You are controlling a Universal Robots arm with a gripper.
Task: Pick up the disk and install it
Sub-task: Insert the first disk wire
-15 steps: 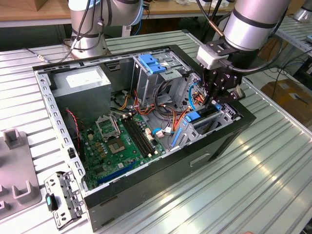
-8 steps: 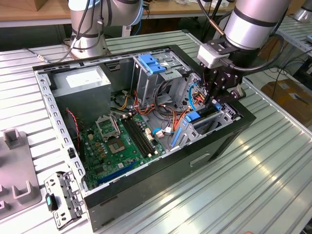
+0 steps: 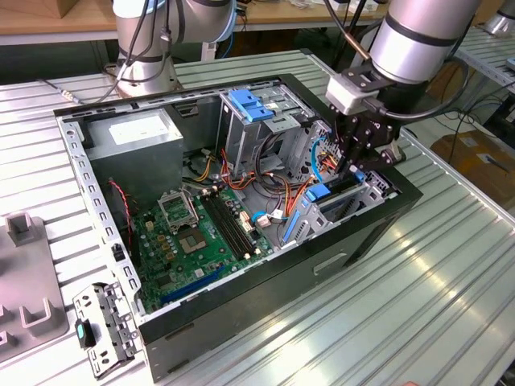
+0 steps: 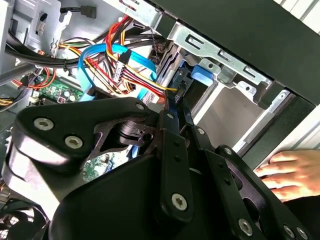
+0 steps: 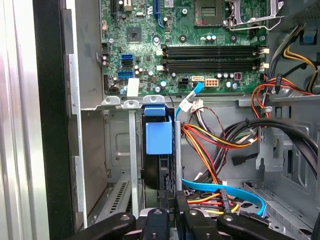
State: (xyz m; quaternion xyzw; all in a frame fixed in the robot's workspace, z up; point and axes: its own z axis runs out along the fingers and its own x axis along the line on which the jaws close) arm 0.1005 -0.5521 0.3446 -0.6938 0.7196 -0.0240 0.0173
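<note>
The gripper (image 3: 360, 165) hangs over the front corner of the open computer case (image 3: 241, 338), its fingers (image 4: 176, 117) drawn close together on the rear edge of the disk (image 5: 159, 150). The disk stands on edge directly ahead of the fingers, partway inside the metal drive bay (image 3: 354, 201), long axis running along the slot. Coloured cables (image 5: 220, 142) lie beside it. A person's hand (image 4: 287, 172) is over the table beside the case.

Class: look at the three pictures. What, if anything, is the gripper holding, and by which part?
The gripper appears shut on the dark rectangular hard drive in its bright blue plastic carrier, holding its rear edge as it sits in the grey metal bay.
</note>
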